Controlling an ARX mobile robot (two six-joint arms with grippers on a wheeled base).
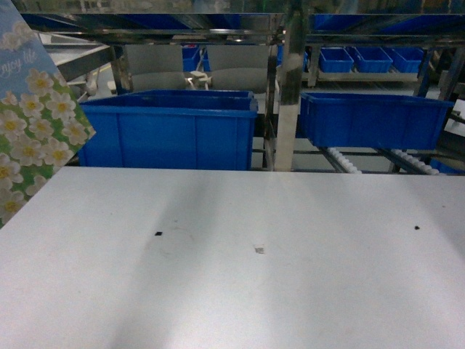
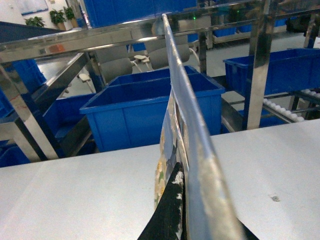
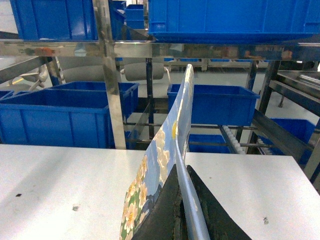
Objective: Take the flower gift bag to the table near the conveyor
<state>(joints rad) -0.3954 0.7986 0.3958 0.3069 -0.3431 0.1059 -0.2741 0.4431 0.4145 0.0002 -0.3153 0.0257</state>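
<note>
Now both pincers (image 2: pixel 176 212) (image 3: pixel 182 210) pinched the flower gift bag (image 1: pixel 33 116) above the bench (image 1: pixel 240 283); uneven pull risked tearing.

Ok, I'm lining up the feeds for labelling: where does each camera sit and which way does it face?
Head: on the robot, facing forward over the table to the conveyor; no arm shows, only the flower gift bag at left.
Left wrist: behind the left tool, looking along the edge-on bag.
Right wrist: likewise behind the right tool.
Shared: all see table and conveyor.
</note>
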